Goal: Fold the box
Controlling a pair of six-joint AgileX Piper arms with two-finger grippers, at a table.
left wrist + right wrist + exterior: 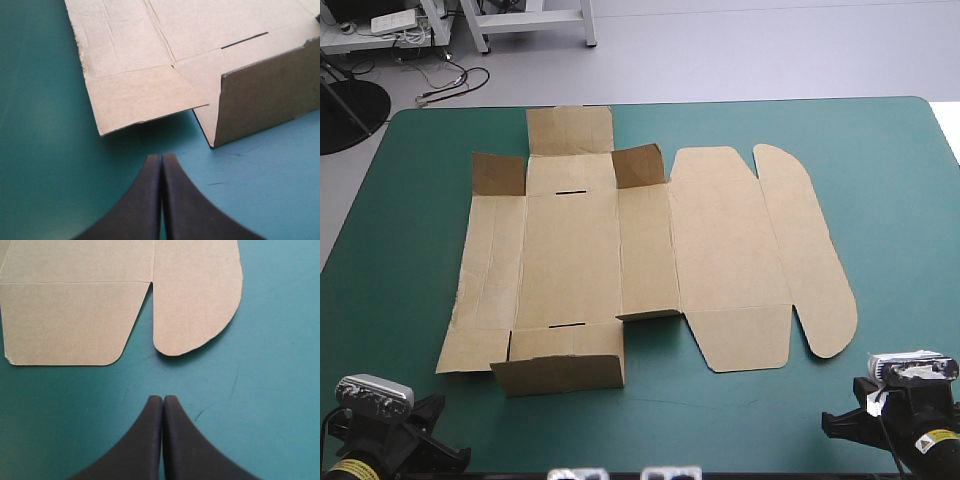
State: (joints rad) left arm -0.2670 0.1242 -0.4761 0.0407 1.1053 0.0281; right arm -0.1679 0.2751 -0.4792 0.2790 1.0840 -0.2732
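Across worktop (880,200) centre: box (570,250), mostly flat, some flaps raised.
Toward front corners: left claw (161,156) and right claw (163,397), both closed, empty.

Before me the box (620,250), a cut sheet of brown board, lies spread on the teal-green desk (880,200), its near wall and two far corner flaps raised, rounded lid flat.
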